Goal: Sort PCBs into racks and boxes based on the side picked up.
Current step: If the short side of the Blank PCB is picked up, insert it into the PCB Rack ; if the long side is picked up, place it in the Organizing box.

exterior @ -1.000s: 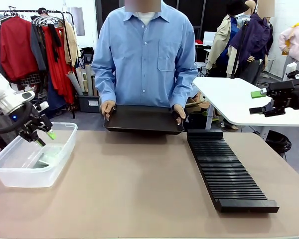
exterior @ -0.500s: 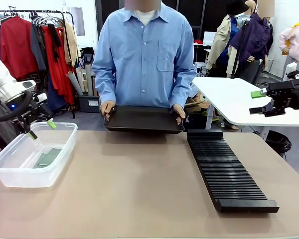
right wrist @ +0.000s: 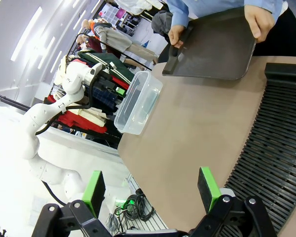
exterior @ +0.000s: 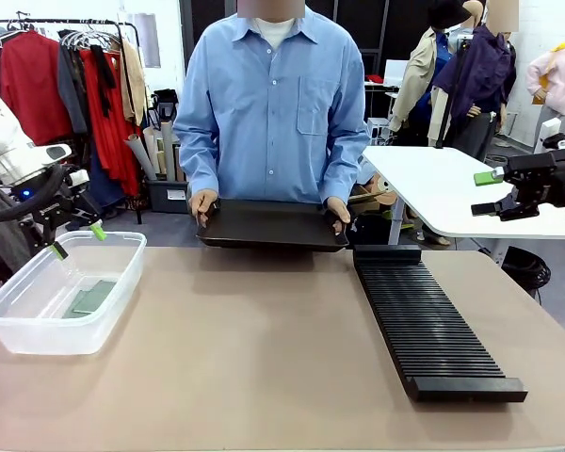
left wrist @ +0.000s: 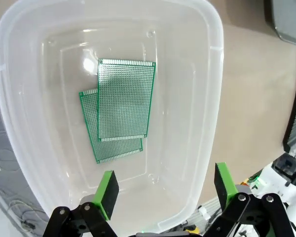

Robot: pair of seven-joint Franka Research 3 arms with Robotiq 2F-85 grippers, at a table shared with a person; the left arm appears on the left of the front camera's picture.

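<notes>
Tan table bears tub, rack

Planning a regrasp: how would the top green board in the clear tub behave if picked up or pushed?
The top PCB looks thin and flat, so probably stiff and light. It lies overlapping the lower PCB on the smooth floor of the clear tub, so a push would likely slide it. Lying flat, its edges may be hard to grip.

Bright even indoor light, glare on clear box, wide-angle wrist distortion
</notes>
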